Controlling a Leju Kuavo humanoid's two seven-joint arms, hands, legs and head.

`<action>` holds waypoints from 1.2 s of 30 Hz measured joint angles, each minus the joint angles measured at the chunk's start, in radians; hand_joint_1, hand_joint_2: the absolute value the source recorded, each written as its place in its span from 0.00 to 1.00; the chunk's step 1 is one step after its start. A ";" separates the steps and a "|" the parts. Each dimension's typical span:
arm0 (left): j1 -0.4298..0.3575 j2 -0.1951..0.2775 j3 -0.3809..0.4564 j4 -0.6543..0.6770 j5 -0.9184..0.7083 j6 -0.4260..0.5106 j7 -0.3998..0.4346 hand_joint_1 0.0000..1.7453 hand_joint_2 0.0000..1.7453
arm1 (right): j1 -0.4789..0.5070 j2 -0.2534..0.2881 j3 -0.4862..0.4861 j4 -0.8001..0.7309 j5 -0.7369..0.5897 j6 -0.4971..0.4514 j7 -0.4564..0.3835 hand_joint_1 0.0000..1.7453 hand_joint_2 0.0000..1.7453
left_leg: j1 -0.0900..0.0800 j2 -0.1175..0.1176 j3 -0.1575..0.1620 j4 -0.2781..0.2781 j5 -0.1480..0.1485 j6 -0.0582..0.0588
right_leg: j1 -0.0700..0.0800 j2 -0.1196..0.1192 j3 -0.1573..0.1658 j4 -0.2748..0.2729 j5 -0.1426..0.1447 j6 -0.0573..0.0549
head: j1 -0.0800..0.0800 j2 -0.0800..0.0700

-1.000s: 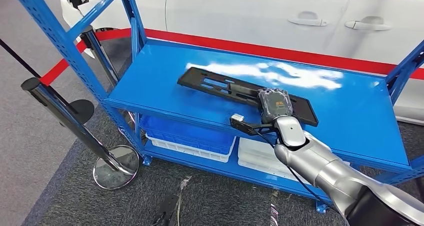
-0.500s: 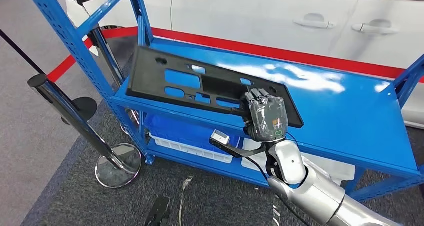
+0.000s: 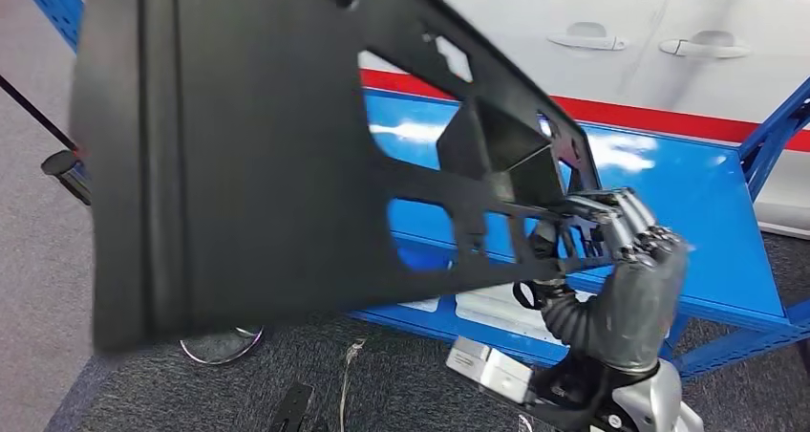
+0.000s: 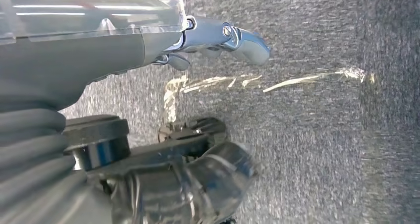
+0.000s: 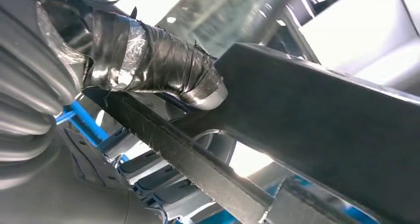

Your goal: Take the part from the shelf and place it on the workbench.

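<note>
Head view, near to far. The black part (image 3: 248,155) is tilted up close to the camera, filling the frame from 9 o'clock to centre, clear of the shelf. At 4 o'clock the right robot hand (image 3: 626,260) grips the part's latticed edge, fingers (image 3: 611,212) curled over a rib; the right wrist view shows its taped thumb (image 5: 153,60) pressed on a bar. Beyond lies the blue shelf (image 3: 669,193), then a white car (image 3: 611,40). The left robot hand (image 4: 198,40) hangs over grey carpet (image 4: 322,135), holding nothing; its fingers lie open, slightly curled.
</note>
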 joint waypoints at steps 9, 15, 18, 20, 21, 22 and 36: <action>0.001 0.007 0.021 -0.001 0.021 -0.059 0.055 0.00 1.00 | 0.084 0.000 -0.005 -0.117 -0.124 0.067 -0.026 1.00 1.00 | -0.003 0.009 -0.018 -0.036 0.044 0.042 | -0.003 -0.002 -0.078 0.236 -0.162 0.031 | 0.004 0.000; 0.001 0.015 0.022 -0.001 0.016 -0.083 0.083 0.00 1.00 | 0.118 -0.001 -0.005 -0.151 -0.179 0.130 -0.038 1.00 1.00 | -0.006 0.008 -0.065 0.001 0.058 0.026 | -0.006 -0.003 0.083 0.023 -0.089 0.032 | 0.003 0.000; 0.002 0.020 0.022 -0.001 0.018 -0.089 0.090 0.00 1.00 | 0.131 -0.001 -0.005 -0.161 -0.198 0.147 -0.048 1.00 1.00 | -0.008 0.004 -0.075 0.007 0.072 0.009 | -0.002 0.000 0.077 0.012 -0.076 0.014 | 0.001 0.000; 0.003 0.022 0.022 -0.001 0.020 -0.090 0.093 0.00 1.00 | 0.136 -0.001 -0.005 -0.165 -0.204 0.152 -0.053 1.00 1.00 | -0.006 0.003 -0.090 0.024 0.048 -0.002 | -0.004 -0.003 0.062 0.009 -0.062 -0.003 | 0.000 0.000; 0.004 0.023 0.022 -0.001 0.020 -0.090 0.094 0.00 1.00 | 0.137 -0.001 -0.005 -0.168 -0.205 0.154 -0.054 1.00 1.00 | -0.004 0.003 -0.104 0.056 0.013 -0.007 | -0.005 -0.004 0.052 0.007 -0.053 -0.011 | -0.002 0.000; 0.004 0.023 0.022 -0.002 0.020 -0.091 0.095 0.00 1.00 | 0.138 -0.001 -0.005 -0.171 -0.206 0.156 -0.054 1.00 1.00 | -0.002 0.004 -0.120 0.106 -0.036 -0.011 | -0.004 -0.005 0.043 0.007 -0.044 -0.016 | -0.004 0.000; -0.008 0.033 0.022 -0.003 0.016 -0.113 0.127 0.00 1.00 | 0.189 0.013 -0.004 -0.179 -0.292 0.094 -0.101 1.00 1.00 | -0.024 0.010 0.087 -0.092 0.003 0.045 | 0.005 -0.011 -0.054 0.013 0.015 0.008 | -0.005 0.000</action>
